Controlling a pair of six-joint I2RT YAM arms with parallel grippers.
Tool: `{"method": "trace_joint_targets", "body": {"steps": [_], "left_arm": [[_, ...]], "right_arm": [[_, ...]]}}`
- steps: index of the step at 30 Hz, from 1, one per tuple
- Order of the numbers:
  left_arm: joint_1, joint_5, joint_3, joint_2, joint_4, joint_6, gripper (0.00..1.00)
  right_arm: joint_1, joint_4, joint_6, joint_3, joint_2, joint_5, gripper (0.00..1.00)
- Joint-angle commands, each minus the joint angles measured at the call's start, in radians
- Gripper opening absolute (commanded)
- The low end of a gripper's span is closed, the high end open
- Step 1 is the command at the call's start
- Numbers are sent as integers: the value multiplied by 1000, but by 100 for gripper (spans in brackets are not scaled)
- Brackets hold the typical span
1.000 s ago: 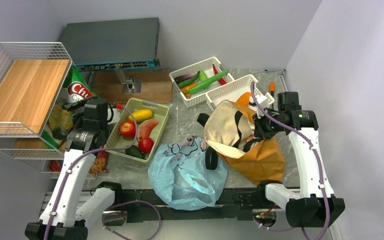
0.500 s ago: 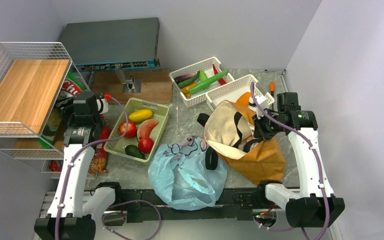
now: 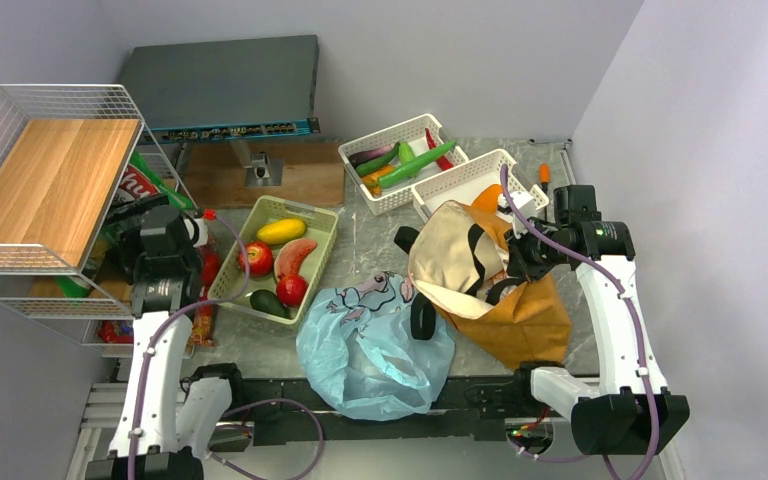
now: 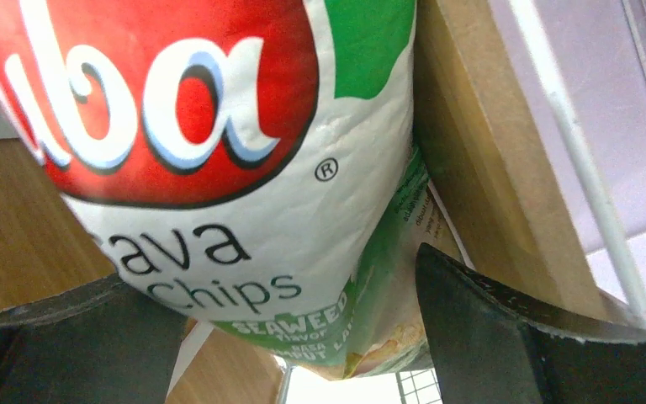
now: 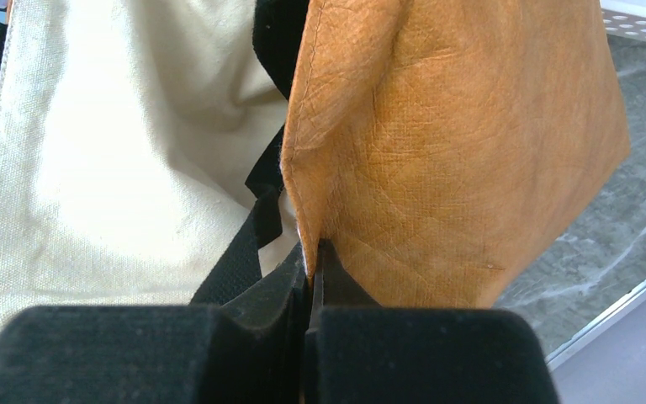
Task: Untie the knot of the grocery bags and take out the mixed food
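Note:
The light-blue plastic bag point(image 3: 370, 350) lies crumpled at the table's near edge. Right of it sits the mustard-brown tote point(image 3: 525, 315), its cream lining point(image 5: 126, 143) showing. My right gripper point(image 5: 309, 252) is shut on the tote's rim. A green tray point(image 3: 312, 212) holds a mango point(image 3: 280, 231), an apple point(image 3: 256, 257), a watermelon slice point(image 3: 295, 255) and an avocado point(image 3: 268, 303). My left gripper point(image 4: 273, 265) is at the wire rack, open around the lower corner of a green-and-white chips bag point(image 4: 219, 168) with a red logo.
The wire rack point(image 3: 45, 175) with a wooden top stands at the left. Two white baskets point(image 3: 355, 152) at the back hold a cucumber point(image 3: 418, 163) and other vegetables. A red pack point(image 3: 207, 270) lies beside the green tray. A grey box point(image 3: 225, 85) sits against the back wall.
My left arm has swung left, away from the green tray, reaching for the chips bag under the rack's top. The right arm and the tote have not moved.

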Motion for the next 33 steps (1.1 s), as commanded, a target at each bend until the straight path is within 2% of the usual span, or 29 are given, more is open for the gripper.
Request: {"method": "trace_joint_targets", "body": {"steps": [1,4,7,14,19,26,28,30,33], "left_arm": [[-40,11,-73,-57,153,144,99],[-73,-2,-99,-70,202,189,99],[-125,-26,-88,-65,183,175,100],[-312,-88,6,-32,-98,-42,99],[-393,-113,76,10,-249,-182,99],[-433,-86,108,29,-280,-222,99],[-453,-63,106,21,-274,-211,95],[-462,-46,97,17,-249,-193,85],[-423,-49,108,59,-215,-207,61]], "right_arm": [[-3,8,7,-5,1,-9,0],[-2,8,7,-10,-2,-9,0],[-2,9,5,-13,-5,-5,0],[-2,11,8,-22,-16,1,0],[-2,17,14,-23,-14,2,0],[-2,19,16,-13,5,2,0],[-2,26,18,-14,8,-2,0],[-3,28,22,-12,16,-5,0],[-2,31,26,-2,27,-6,0]]}}
